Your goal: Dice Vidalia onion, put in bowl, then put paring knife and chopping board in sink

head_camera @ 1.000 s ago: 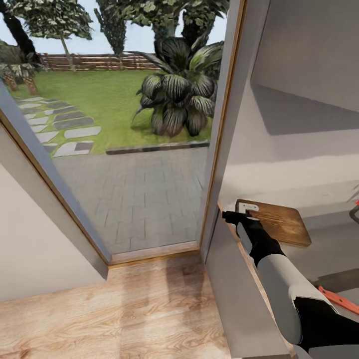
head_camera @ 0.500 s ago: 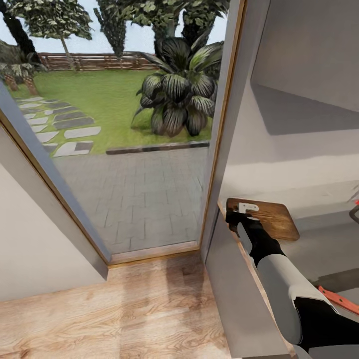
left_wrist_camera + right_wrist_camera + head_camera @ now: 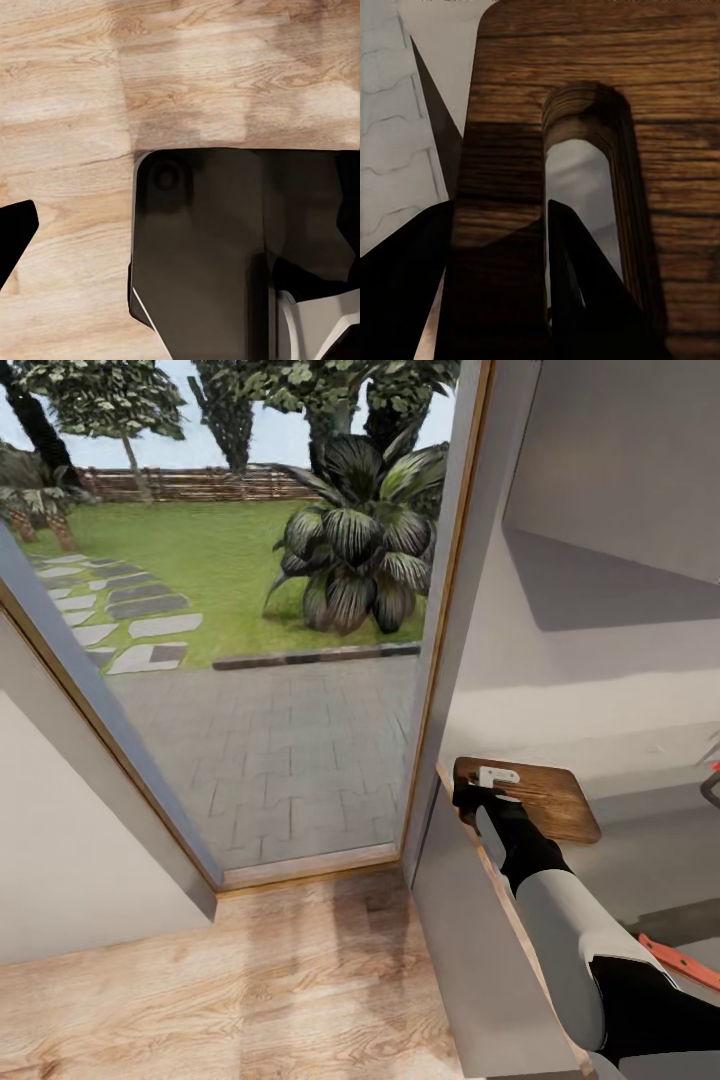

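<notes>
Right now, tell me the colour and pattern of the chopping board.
The chopping board is dark brown wood with visible grain, clearest in the right wrist view.

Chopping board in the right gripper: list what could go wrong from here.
1. The right gripper pinches only the chopping board by the strip beside its handle slot, so the board may tilt or slip.
2. The board sits close to the door frame; swinging it could knock the frame.
3. The paring knife lies near the arm's elbow and could get bumped.
</notes>
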